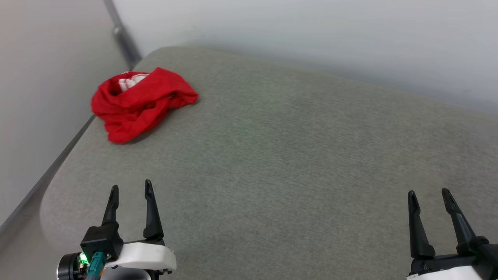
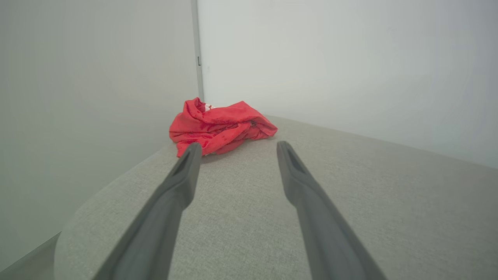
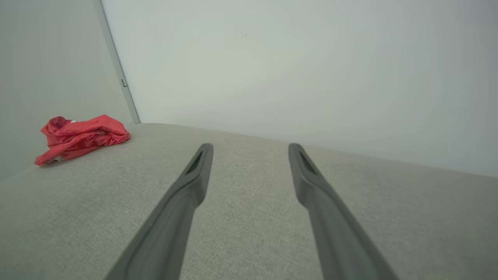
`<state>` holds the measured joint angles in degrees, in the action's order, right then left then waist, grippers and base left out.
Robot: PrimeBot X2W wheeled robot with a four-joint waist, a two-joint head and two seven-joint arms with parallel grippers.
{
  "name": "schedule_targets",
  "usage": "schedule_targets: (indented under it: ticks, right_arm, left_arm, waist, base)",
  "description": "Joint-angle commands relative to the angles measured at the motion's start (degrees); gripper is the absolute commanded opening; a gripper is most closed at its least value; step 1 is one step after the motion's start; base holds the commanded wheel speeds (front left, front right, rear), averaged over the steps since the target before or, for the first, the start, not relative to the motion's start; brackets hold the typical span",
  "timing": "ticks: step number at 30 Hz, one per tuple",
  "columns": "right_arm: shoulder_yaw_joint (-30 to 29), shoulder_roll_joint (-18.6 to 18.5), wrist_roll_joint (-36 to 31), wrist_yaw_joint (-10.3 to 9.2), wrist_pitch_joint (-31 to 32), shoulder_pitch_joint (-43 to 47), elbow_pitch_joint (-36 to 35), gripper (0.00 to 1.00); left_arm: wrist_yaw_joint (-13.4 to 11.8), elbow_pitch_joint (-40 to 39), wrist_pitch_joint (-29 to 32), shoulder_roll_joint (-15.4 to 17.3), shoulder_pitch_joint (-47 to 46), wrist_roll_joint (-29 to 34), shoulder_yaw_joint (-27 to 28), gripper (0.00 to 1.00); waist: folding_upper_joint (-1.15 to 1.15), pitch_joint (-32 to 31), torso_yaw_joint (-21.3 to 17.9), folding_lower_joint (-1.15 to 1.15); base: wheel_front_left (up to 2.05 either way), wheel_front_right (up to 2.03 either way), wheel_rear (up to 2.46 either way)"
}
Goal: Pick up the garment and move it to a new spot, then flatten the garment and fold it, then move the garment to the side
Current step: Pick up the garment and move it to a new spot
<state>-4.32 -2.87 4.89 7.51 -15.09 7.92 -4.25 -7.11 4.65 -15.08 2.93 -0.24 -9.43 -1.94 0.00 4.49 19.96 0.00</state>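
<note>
Open grey cushion (image 1: 291, 155) ahead, walls (image 1: 39, 77) hemming far-left corner, garment (image 1: 136, 101) seemingly against them

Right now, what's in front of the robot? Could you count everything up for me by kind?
Garments: 1, the crumpled red garment, lying at the far left corner
Grippers: 2, the left gripper and the right gripper, both open and holding nothing
Surfaces: 1, the grey fabric surface under it all
Total: 4
</note>
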Motion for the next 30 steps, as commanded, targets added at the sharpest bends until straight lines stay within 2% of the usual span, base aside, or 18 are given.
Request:
schedule_targets:
  ticks: [1, 11, 24, 30]
  right_arm:
    - [0.20, 0.01, -0.48, -0.03, -0.12, -0.75, -0.38, 1.00]
    - [0.42, 0.01, -1.50, -0.03, -0.12, -0.38, -0.13, 1.00]
    - [1.04, 0.02, -1.22, -0.04, -0.12, -0.46, 0.13, 1.00]
    - [1.10, 0.01, -2.02, -0.04, -0.12, -1.39, -0.50, 1.00]
  left_arm:
    - [-0.40, 0.00, -0.14, -0.07, 0.49, -0.68, 0.60, 1.00]
    - [-0.96, 0.20, -0.14, -0.07, 1.04, -1.71, 1.12, 1.00]
    - [-0.63, 0.68, -0.14, -0.06, 0.54, -1.89, 3.06, 1.00]
    - [2.34, 2.04, -0.14, 0.18, -4.18, -0.49, 6.32, 1.00]
  waist:
    - [0.00, 0.53, 4.43, 0.00]
    - [0.00, 0.48, 10.22, 0.00]
    - [0.00, 0.25, 9.84, 0.00]
    - [0.00, 1.97, 8.02, 0.00]
  base:
    - [0.00, 0.00, 0.00]
    - [0.00, 0.00, 0.00]
    - [0.00, 0.00, 0.00]
    - [0.00, 0.00, 0.00]
